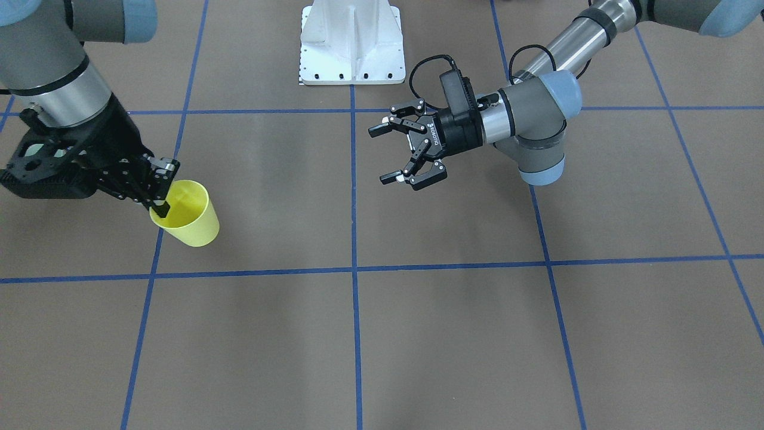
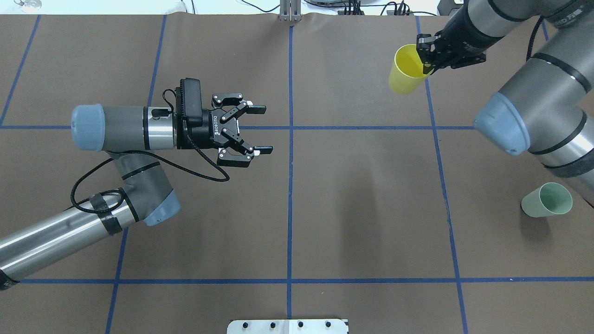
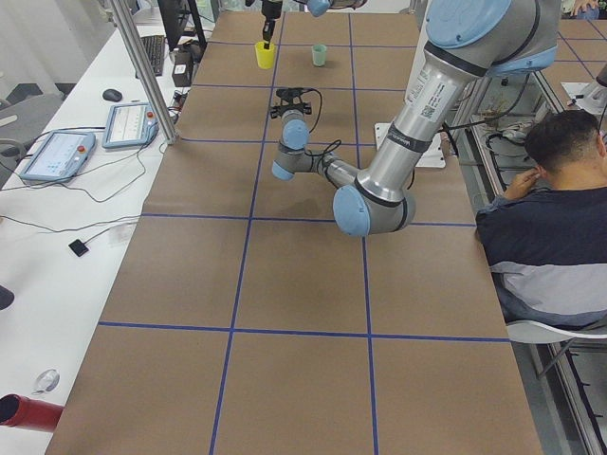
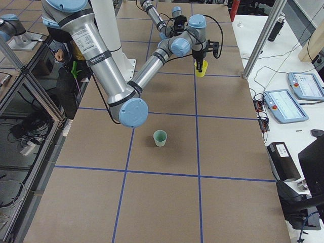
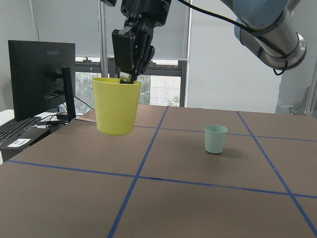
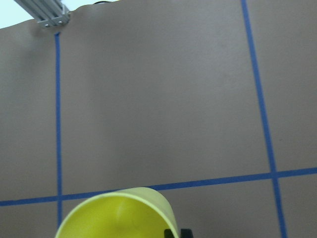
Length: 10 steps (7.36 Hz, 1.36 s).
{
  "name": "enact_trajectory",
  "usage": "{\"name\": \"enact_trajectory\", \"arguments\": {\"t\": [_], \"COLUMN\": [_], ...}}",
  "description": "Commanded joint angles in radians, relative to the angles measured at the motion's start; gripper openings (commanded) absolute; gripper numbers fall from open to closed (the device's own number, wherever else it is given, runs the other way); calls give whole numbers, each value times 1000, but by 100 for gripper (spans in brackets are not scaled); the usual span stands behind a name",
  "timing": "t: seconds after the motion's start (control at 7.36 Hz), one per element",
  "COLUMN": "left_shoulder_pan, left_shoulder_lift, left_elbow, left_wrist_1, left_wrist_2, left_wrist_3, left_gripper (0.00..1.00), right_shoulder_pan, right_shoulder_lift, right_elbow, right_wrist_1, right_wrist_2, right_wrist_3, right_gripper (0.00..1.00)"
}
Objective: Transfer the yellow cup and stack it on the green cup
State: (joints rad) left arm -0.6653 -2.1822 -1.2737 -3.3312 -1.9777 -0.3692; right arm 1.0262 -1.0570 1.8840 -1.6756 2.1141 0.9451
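My right gripper (image 1: 160,206) is shut on the rim of the yellow cup (image 1: 188,218), one finger inside and one outside. The cup (image 2: 404,72) hangs slightly tilted, well above the table, at the far right; in the left wrist view the yellow cup (image 5: 116,106) shows no contact with the surface. The green cup (image 2: 546,200) stands upright on the table at the right edge, nearer the robot's base and beside my right arm; it is out of the front-facing view. My left gripper (image 2: 264,130) is open and empty, left of the table's centre line, pointing toward the right side.
The white base plate (image 1: 352,42) sits at the robot's side of the table. Blue tape lines (image 2: 290,185) grid the brown surface. A person (image 3: 550,218) sits beside the table's robot side. Tablets (image 3: 57,152) and a metal post (image 3: 142,66) stand past the far edge.
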Motion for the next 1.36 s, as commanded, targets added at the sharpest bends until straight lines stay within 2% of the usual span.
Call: {"name": "enact_trajectory", "arguments": {"t": [0.0, 0.54, 0.95, 1.22], "left_shoulder_pan": [-72, -212, -295, -373], "left_shoulder_lift": [13, 68, 201, 274], "left_elbow": [-4, -88, -96, -101], "left_wrist_1": [111, 503, 729, 887], "left_wrist_2": [-1, -1, -24, -53], "left_wrist_3": [-2, 3, 7, 13], "left_gripper": [99, 99, 100, 100], "right_shoulder_pan": [89, 156, 213, 245], "right_shoulder_lift": [-96, -247, -326, -360], "right_elbow": [1, 41, 79, 98], "right_wrist_1": [-20, -13, -12, -12], "right_wrist_2": [52, 58, 121, 132], "right_wrist_3": [-202, -386, -488, -540], "right_gripper": [0, 0, 0, 0]}}
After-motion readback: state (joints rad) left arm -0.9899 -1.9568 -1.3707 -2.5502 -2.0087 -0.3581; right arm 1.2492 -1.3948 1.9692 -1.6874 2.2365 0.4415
